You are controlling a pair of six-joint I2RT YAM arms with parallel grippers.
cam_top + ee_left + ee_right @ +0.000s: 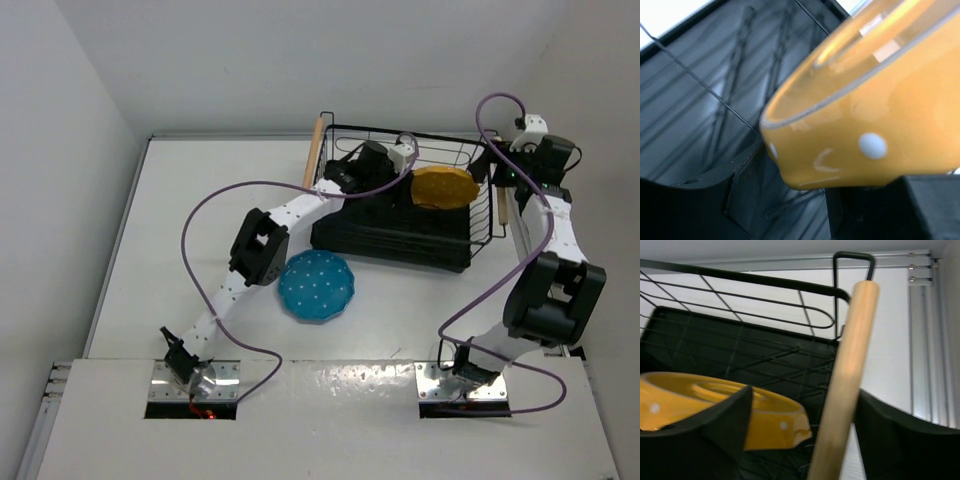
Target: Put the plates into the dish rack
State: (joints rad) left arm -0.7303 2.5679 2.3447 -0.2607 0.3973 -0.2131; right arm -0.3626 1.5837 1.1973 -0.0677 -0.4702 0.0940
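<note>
The yellow-orange plate [443, 187] hangs tilted inside the dish rack [390, 245], over its right half. My left gripper [403, 158] reaches in over the rack's back left and is part open at the plate's left rim. In the left wrist view the yellow plate [865, 120] fills the frame just above my left gripper [825, 200]. The teal blue plate [316, 286] lies flat on the table in front of the rack's left corner. My right gripper [502, 182] is open and straddles the rack's right wooden handle [845, 390]. The yellow plate [760, 420] shows to its left.
The rack's other wooden handle [316, 150] is on its left side. Black wire walls [740, 280] ring the rack. A white wall runs behind the table. Purple cables loop over both arms.
</note>
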